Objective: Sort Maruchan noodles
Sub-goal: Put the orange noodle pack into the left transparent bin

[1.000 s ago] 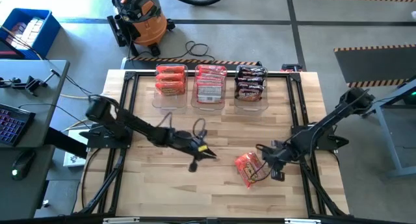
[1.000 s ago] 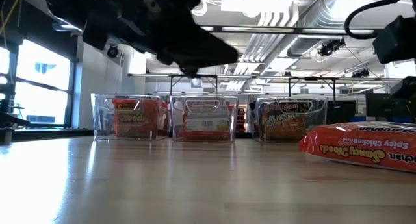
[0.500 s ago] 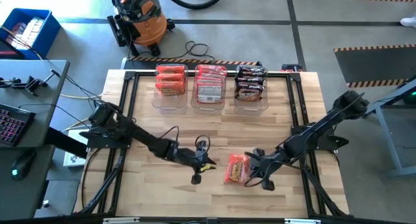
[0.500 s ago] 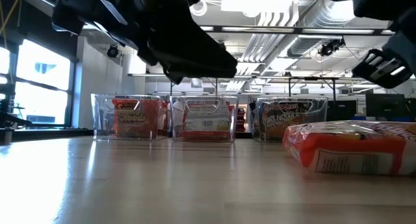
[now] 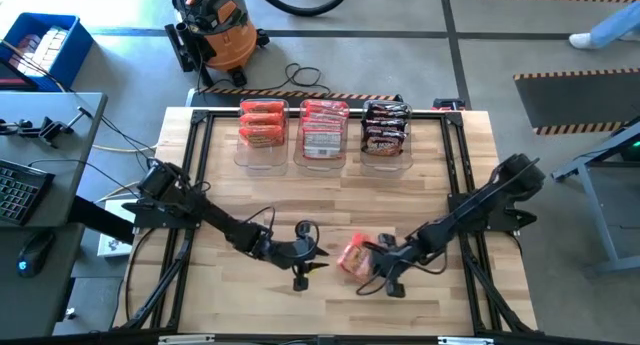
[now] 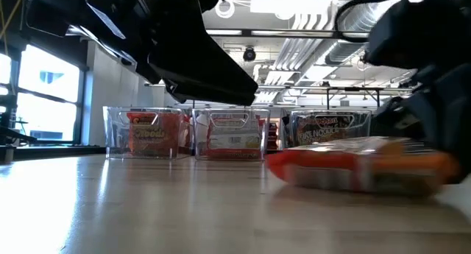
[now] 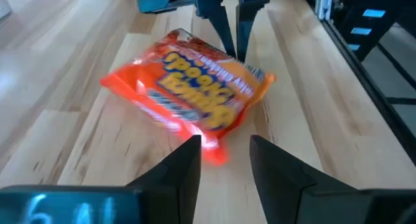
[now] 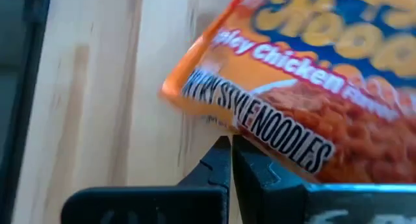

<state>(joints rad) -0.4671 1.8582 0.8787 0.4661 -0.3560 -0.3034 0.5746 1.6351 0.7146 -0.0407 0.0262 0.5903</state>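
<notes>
One loose orange noodle packet (image 5: 356,256) showed against the bench (image 5: 470,185) near its front edge, a little right of centre, seen from above. The right gripper (image 5: 381,268) held the packet pinched by its right side; the left gripper (image 5: 305,267) hung just to the left of it, apart from it. Along the far edge stood three clear bins: the left bin (image 5: 261,125) with orange packets, the middle bin (image 5: 323,127) with red-and-white ones, the right bin (image 5: 385,126) with dark ones.

From bench height, the packet (image 6: 360,164) was held tilted at the right, partly raised off the bench, with the right arm's dark bulk just behind it, while the left arm hung overhead. The three filled bins (image 6: 235,135) stood in a row beyond.

Through the left wrist camera, that arm's jaws stood apart, empty, with the packet (image 7: 188,97) just ahead of them and the other arm's closed jaws pinching its far edge.

Through the right wrist camera, the jaws were shut on the packet's (image 8: 286,107) edge, pinching it.

By this showing, the sorting was nearly finished: only this orange packet appeared to remain, and it probably belonged in the left bin.
</notes>
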